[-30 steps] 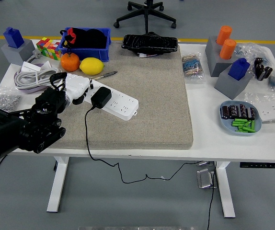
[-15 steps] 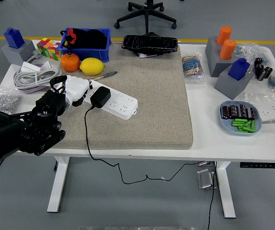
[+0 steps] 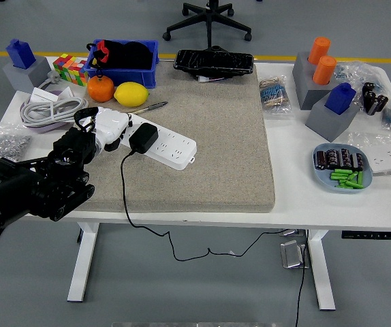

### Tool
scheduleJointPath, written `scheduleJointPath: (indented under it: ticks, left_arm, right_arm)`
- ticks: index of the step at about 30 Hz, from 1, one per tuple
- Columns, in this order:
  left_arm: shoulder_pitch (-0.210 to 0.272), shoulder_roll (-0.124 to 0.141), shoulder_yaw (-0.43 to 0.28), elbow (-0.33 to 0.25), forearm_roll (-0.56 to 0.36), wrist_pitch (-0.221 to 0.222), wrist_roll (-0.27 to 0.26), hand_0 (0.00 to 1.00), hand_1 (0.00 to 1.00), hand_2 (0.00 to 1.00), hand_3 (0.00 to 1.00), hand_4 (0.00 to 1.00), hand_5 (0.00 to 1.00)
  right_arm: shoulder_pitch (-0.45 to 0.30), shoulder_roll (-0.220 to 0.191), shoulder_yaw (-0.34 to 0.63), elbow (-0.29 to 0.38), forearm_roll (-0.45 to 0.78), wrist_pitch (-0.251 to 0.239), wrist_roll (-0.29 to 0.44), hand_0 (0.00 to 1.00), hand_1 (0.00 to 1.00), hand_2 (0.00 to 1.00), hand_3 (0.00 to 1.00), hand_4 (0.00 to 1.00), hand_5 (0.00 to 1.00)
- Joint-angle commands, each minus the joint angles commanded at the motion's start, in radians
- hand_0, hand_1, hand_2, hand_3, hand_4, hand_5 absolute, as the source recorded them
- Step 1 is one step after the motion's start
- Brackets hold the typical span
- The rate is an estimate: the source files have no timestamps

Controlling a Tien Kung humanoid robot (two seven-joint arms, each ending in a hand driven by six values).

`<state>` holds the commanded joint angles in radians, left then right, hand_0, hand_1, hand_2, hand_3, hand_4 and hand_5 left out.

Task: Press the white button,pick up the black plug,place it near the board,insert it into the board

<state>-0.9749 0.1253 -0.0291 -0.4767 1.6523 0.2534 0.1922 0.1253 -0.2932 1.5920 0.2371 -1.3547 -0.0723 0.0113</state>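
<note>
A white power strip (image 3: 156, 142) lies slanted on the grey mat (image 3: 209, 136). The black plug (image 3: 143, 138) sits on the strip near its left end, and its black cable (image 3: 122, 191) runs down off the table's front edge. My left hand (image 3: 86, 136) comes in from the lower left and rests at the strip's left end, black fingers showing past its own white shell. I cannot tell whether the fingers touch the button. The right arm is out of view.
An orange (image 3: 101, 88), a lemon (image 3: 131, 94) and a pen (image 3: 151, 106) lie behind the strip. A blue bin (image 3: 122, 61) and a coiled white cable (image 3: 49, 109) sit at the back left. A dish of batteries (image 3: 341, 168) is at the right.
My left arm has hardly moved at the strip's left end. The plug and strip have stayed put.
</note>
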Motion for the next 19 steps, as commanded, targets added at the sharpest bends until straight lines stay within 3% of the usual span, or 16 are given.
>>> scheduleJointPath:
  ticks: [5,11,19]
  left_arm:
    - [-0.007,0.011,0.026,-0.021,-0.031,0.028,0.000,0.327,0.156,0.178,0.692,0.002,0.002]
    - [-0.023,0.028,-0.019,-0.056,0.004,0.032,0.000,0.325,0.156,0.176,0.692,0.002,0.002]
    - [-0.025,0.036,-0.027,-0.056,0.003,0.036,-0.004,0.320,0.154,0.176,0.689,0.002,0.002]
  right_arm:
    - [-0.003,0.001,0.005,-0.001,-0.003,0.000,-0.001,0.680,0.586,0.583,0.576,0.630,0.320]
    - [-0.004,-0.001,0.009,0.000,-0.004,0.000,0.000,0.680,0.587,0.583,0.575,0.629,0.320]
    - [-0.007,0.001,0.016,-0.001,-0.005,0.000,-0.001,0.680,0.587,0.583,0.576,0.630,0.320]
